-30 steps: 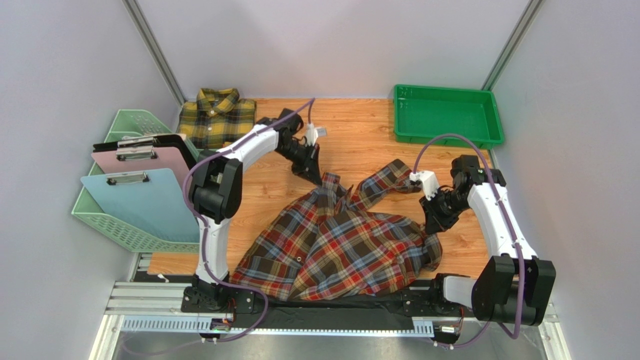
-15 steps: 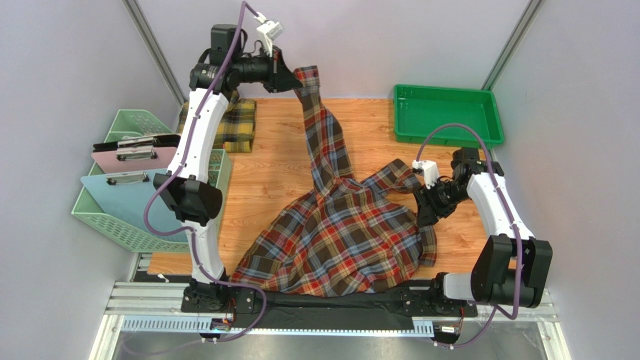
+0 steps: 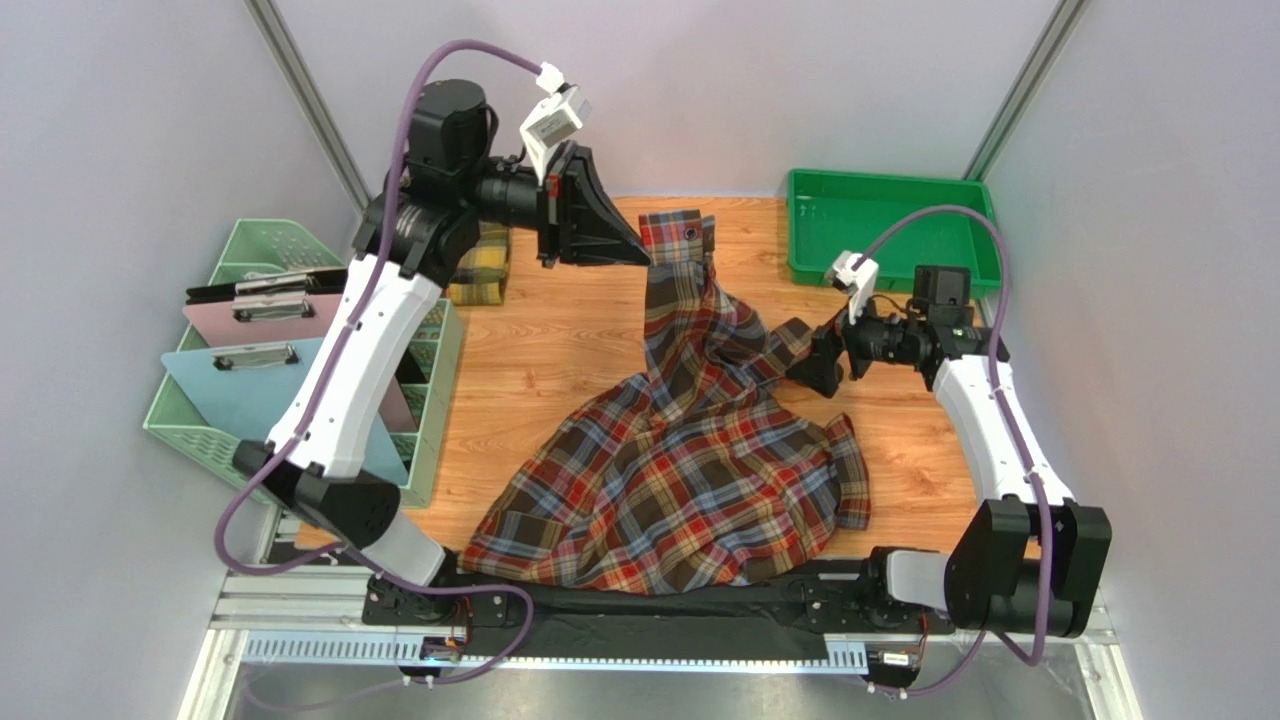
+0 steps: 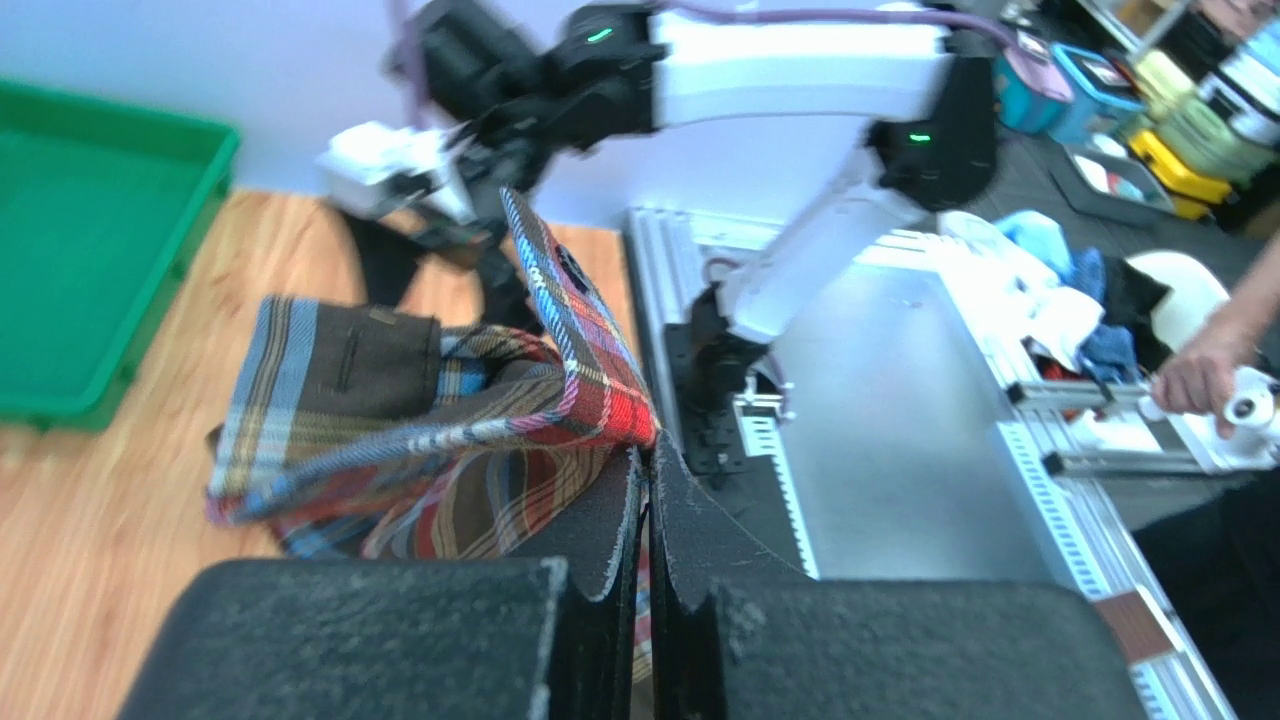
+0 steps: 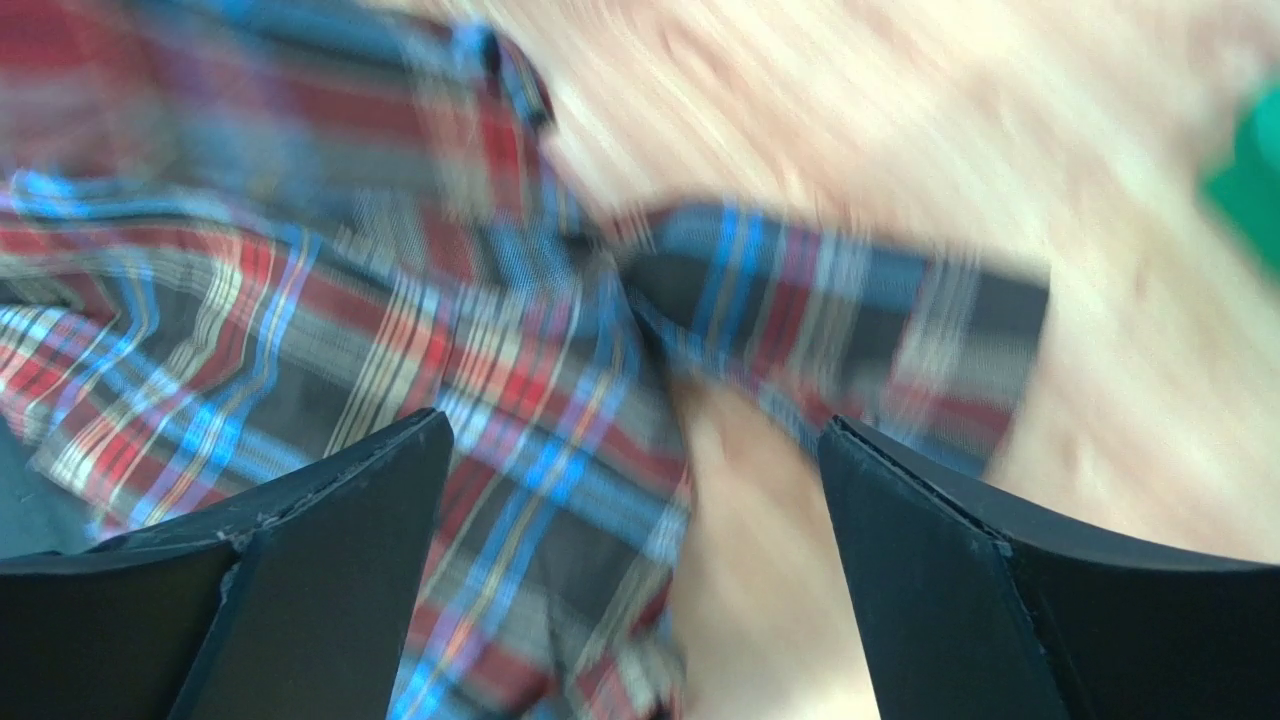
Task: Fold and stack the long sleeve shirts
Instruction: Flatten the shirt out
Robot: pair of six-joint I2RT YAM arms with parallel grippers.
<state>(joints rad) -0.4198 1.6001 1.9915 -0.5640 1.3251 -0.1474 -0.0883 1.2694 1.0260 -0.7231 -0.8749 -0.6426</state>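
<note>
Bright, even light, soft shadows; motion blur smears the red plaid shirt [image 5: 451, 390] in the right wrist view.

Three plain, pale lavender-grey walls close in the space: one on the left [image 3: 120, 150], one at the back [image 3: 751, 75], one on the right [image 3: 1157, 180]. Slanting grey metal posts [image 3: 308, 98] run down both back corners. The light-brown wood-plank desk [image 3: 571, 345] is lit softly and evenly, with only faint shadows. A bright green plastic tray [image 3: 842, 203] sits in its far right corner. At the left stands a mint-green lattice basket [image 3: 211, 450] holding a pink clipboard [image 3: 248, 327], a pale blue clipboard [image 3: 211, 393] and a black one. A ribbed aluminium rail [image 3: 286, 608] edges the near side. The left wrist view shows a grey metal surface [image 4: 887, 435] beyond it.
</note>
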